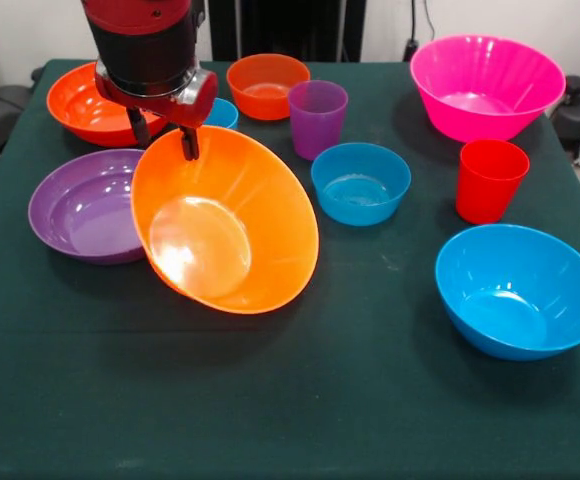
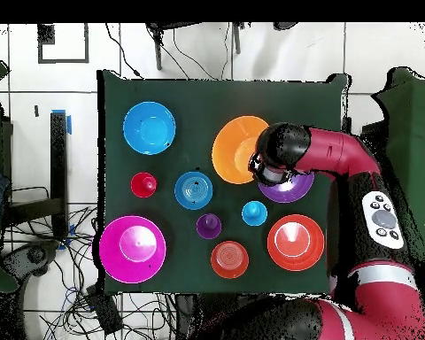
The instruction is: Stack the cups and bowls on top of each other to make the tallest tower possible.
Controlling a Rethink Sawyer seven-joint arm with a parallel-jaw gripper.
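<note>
I find the jaws (image 1: 163, 135) open around the upper rim of the large orange bowl (image 1: 225, 222), one finger inside the wall, the bowl tipped steeply beside the purple bowl (image 1: 82, 205). I judge it light, stiff, glossy and slip-prone; the thin rim is the only workable hold. No tower exists yet.

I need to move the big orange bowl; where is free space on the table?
Free: the cloth strip in front of the large orange bowl and large blue bowl. Crowded: the far half, around the purple cup and small blue bowl.
</note>
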